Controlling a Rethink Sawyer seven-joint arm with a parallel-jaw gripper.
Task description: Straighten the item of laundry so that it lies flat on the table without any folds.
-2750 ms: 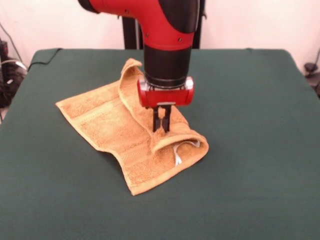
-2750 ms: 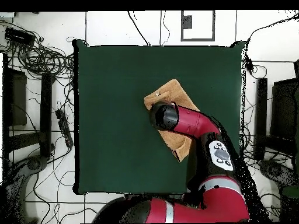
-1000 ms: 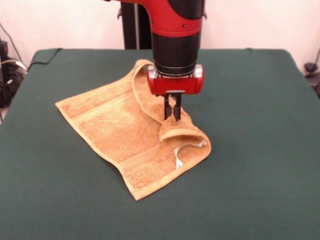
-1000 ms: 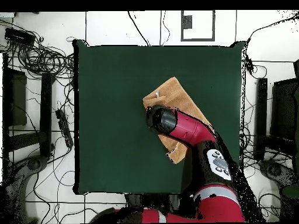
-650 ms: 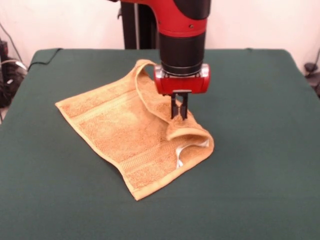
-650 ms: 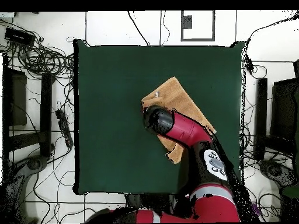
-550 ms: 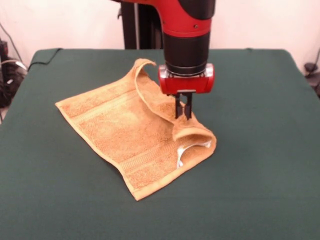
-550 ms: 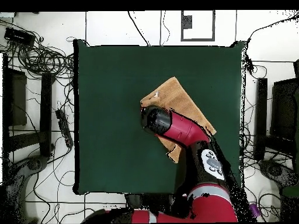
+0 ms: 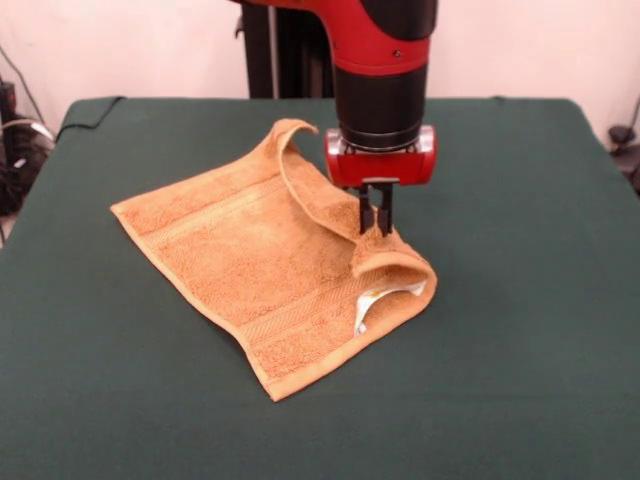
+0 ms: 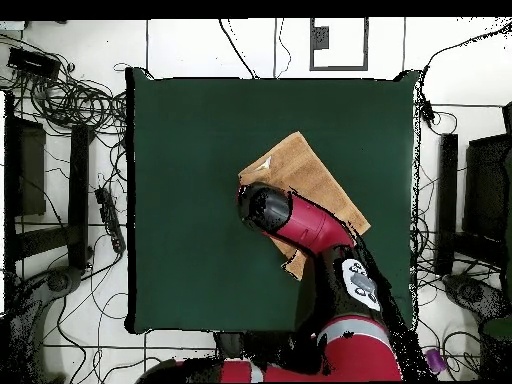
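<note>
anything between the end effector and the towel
Nothing: in the front view the end effector is shut on the towel's raised fold.

Gripper pinching towel (right fold)

Floor: pale tiles with dark grout lines, seen around all sides of the tabletop in the overhead view.
Cables: black tangle on the floor at the upper left of the overhead view; more strands trail down that side.
Power strip: long dark bar lying on the floor just beside one tabletop edge.
Dark box: at the left edge of the overhead view.
Grey-framed panel: rectangular, at the top of the overhead view.
Wall: plain white, behind the tabletop in the front view.
Wires: bundle at the left edge of the front view.
</note>
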